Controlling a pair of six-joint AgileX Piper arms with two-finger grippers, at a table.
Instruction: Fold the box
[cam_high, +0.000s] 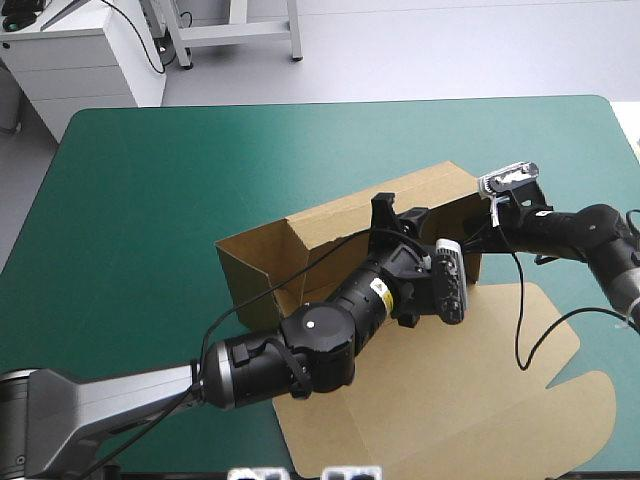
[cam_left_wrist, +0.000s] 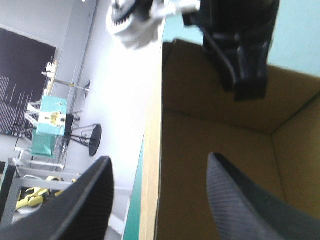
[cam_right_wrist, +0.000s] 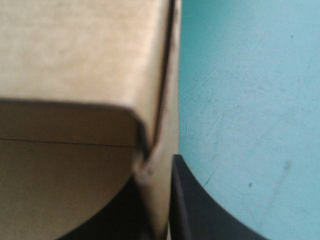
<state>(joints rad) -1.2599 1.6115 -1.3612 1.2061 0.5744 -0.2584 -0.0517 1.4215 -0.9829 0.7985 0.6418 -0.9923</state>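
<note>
The brown box (cam_high: 330, 232) stands mid-table with its walls raised, and its lid (cam_high: 480, 380) lies flat toward the front right. My left gripper (cam_high: 398, 213) hangs over the back wall. In the left wrist view this gripper (cam_left_wrist: 159, 157) is open and straddles the wall's top edge (cam_left_wrist: 152, 150), one finger (cam_left_wrist: 80, 200) outside and the other inside the tray. My right gripper (cam_high: 487, 222) is at the box's right end wall. In the right wrist view it (cam_right_wrist: 155, 170) is shut on that thin wall (cam_right_wrist: 155, 125), with a folded flap (cam_right_wrist: 75, 55) beside it.
The teal-green cover (cam_high: 170, 180) lies bare to the left of the box and beyond it. The flat lid reaches close to the table's front edge at the right. The left arm crosses the tray's front from the front left corner.
</note>
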